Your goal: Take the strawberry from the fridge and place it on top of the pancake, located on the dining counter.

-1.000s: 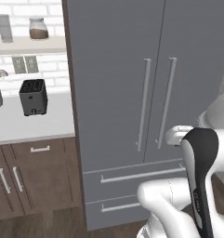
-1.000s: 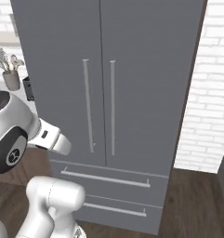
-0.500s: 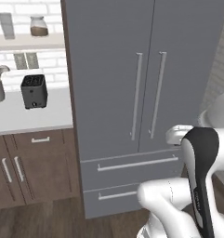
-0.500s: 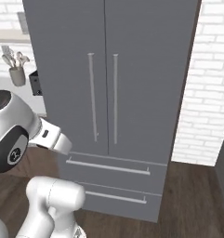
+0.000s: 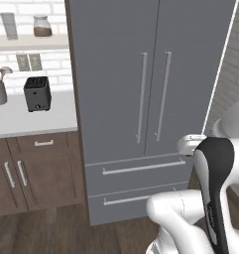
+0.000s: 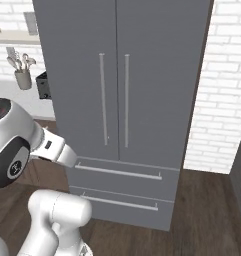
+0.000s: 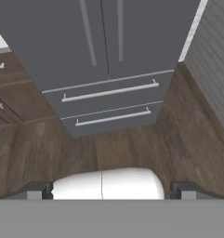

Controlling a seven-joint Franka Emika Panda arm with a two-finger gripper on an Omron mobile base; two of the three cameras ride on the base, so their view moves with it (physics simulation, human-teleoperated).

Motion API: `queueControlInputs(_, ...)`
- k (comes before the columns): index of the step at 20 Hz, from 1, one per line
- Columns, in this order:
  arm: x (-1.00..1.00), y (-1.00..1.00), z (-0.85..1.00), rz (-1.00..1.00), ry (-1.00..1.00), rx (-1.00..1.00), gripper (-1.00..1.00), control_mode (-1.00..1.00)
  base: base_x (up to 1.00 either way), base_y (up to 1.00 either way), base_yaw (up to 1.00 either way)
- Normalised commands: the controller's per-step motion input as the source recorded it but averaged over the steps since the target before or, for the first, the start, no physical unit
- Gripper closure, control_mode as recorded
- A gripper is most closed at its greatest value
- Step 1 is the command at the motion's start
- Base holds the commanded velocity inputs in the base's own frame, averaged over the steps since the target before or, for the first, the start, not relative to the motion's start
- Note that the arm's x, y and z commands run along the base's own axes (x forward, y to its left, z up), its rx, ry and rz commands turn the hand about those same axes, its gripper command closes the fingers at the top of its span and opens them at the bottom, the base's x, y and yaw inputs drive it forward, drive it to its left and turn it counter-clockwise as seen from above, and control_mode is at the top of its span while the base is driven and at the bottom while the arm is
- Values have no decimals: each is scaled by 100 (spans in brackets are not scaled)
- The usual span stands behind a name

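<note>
Fridge dead ahead, both doors shut, so the strawberry presumably sits hidden inside. Risk here: the two handles stand close together, and a sloppy reach could snag both or slip off. Claw spread fully wide, empty, touching nothing, aimed at the floor before the drawers.

Nothing readable anywhere, honestly: the fridge doors are plain grey, and the toaster and shelf jar carry no legible labels.
</note>
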Motion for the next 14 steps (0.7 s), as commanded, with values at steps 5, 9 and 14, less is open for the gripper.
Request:
queueControlInputs(5,8,0,0,0,0,0,-100,-100,14,-15,0)
queueControlInputs(9,69,0,0,0,0,0,-100,-100,0,0,0)
queueControlInputs(14,100,-42,0,0,0,3,-100,-100,0,0,0)
